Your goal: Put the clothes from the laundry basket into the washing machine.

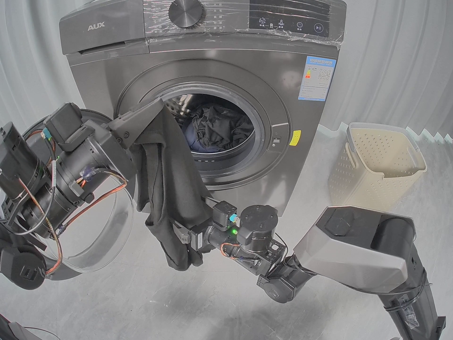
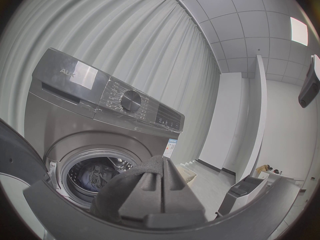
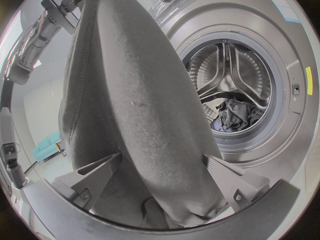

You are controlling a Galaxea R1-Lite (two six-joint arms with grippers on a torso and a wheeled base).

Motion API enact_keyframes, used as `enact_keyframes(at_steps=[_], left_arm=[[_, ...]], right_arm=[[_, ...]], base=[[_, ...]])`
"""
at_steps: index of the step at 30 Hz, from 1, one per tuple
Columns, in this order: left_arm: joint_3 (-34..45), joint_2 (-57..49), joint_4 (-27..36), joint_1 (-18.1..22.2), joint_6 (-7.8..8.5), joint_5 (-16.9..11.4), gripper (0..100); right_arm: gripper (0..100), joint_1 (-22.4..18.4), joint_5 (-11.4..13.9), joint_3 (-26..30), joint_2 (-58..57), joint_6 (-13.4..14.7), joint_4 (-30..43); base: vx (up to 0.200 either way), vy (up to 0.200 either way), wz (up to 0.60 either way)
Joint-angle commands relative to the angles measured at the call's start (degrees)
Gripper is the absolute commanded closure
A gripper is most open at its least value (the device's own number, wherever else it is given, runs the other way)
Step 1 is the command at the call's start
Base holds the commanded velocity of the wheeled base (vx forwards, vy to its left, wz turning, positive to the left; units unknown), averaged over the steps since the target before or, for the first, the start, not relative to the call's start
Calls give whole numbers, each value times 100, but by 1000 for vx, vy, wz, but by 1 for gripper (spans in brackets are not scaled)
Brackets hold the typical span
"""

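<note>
Left gripper, pinched shut on the top edge of a dark garment, holds it up at the left rim of the washing machine mouth. The cloth hangs long, draping between the wide-spread fingers of the right gripper, which grips nothing. Let go here, the tail would likely snag the sill or slide to the floor instead of joining the dark clothes in the drum. Well to the right stands the laundry basket.

Print on the washing machine
We see a brand mark on its drawer panel, a blue energy label high on the front, and a small yellow sticker, too small to read.
</note>
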Motion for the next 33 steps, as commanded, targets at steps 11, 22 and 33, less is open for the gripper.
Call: enact_keyframes(at_steps=[11,22,33], left_arm=[[-18,-111,-1,8,-30,-25,100],[18,65,-1,430,-12,-25,100],[518,443,-10,605,40,-271,100]], right_arm=[[100,-152,-336,-438,247,153,73],[100,-828,-354,230,-755,215,12],[100,-1048,-345,634,-1546,206,3]], base=[[0,0,0],[0,0,0],[0,0,0]])
